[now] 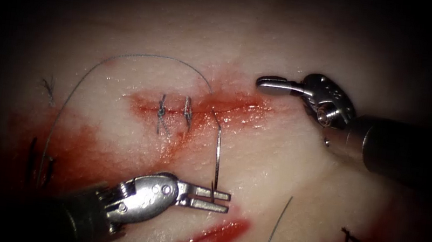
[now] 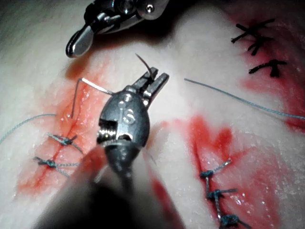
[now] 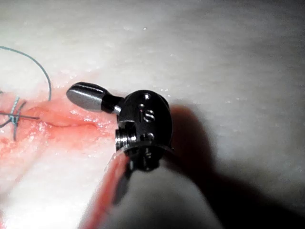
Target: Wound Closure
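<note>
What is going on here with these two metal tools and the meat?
Two robot arms are stitching a cut in pork belly tissue. The left end effector grips the curved needle near one end, below the cut; the needle's other end enters the tissue at the cut, beside two finished stitches. The right end effector holds nothing, jaws shut, above the cut.

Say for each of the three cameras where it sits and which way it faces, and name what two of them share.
Endoscope view: above and in front of the cut, facing down; left tool holds the needle near one end, right tool holds nothing.
Left wrist view: near the left wrist, looking along the shaft at its jaws on the needle, which is in the tissue.
Right wrist view: near the right wrist, looking along the shaft at its own tool.
Shared: the two stitches appear in the endoscope and left wrist views.
</note>
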`<state>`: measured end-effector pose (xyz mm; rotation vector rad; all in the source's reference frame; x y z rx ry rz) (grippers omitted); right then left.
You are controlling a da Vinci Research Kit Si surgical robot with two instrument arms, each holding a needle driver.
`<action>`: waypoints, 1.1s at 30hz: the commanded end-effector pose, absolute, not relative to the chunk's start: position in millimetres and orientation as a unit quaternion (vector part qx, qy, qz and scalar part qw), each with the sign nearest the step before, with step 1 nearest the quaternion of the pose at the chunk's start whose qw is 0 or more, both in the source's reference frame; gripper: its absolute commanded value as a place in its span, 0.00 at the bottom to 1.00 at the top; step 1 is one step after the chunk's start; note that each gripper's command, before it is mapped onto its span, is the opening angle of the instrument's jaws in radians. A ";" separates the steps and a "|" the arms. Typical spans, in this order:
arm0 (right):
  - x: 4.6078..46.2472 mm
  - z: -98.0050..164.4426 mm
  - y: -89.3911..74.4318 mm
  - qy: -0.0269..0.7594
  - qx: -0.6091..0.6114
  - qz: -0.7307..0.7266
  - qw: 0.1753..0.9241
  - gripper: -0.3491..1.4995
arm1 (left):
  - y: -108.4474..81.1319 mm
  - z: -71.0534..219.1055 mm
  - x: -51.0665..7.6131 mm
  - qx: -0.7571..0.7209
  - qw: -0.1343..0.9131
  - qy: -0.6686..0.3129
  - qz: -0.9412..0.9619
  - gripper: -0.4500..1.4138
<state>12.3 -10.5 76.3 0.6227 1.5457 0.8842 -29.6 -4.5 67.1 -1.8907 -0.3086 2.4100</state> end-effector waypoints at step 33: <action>17.9 65.5 -11.9 0.535 0.488 0.480 0.496 0.88 | -0.7 69.2 -31.5 -0.443 -0.156 0.253 0.846 0.00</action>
